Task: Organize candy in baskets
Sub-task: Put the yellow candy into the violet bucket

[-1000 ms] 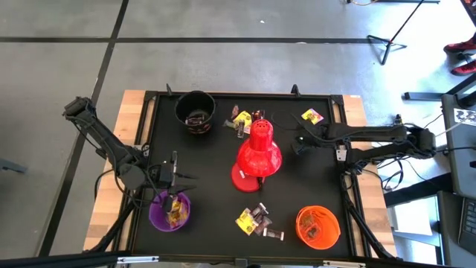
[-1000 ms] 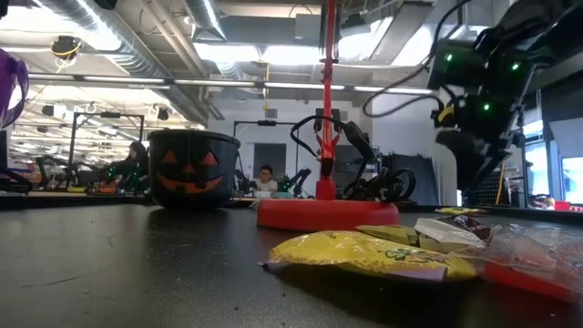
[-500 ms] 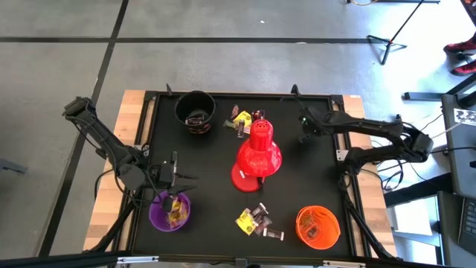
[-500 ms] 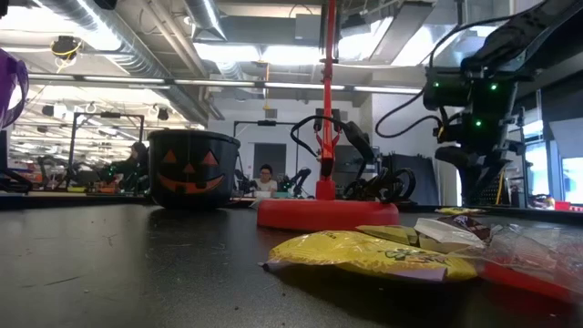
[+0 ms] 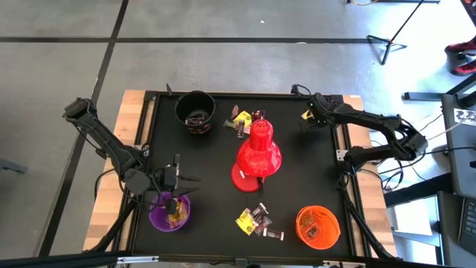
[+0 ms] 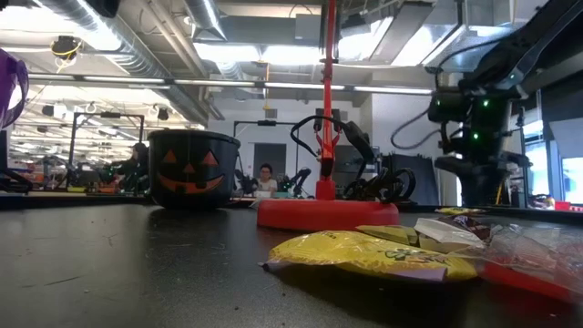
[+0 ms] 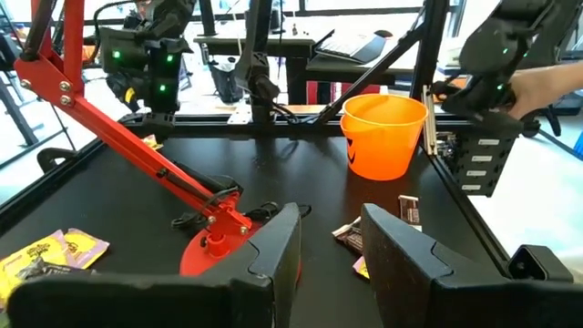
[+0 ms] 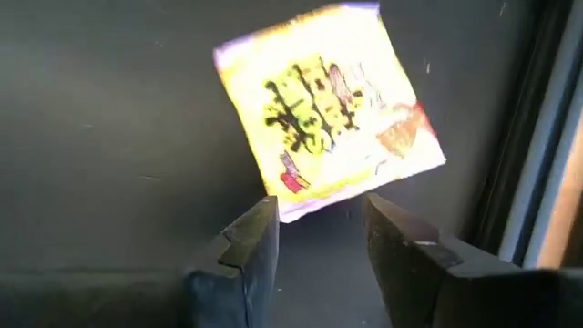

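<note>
Since a second ago the right gripper (image 8: pixel 314 239) swung to the table's (image 5: pixel 208 223) far right corner, over a yellow candy (image 8: pixel 330 114). Going left to right: left gripper (image 7: pixel 328 241) hangs open above the purple bucket (image 5: pixel 168 214). Right gripper's fingers are apart, candy just ahead of them; a flat wrapper could easily slip out.
</note>
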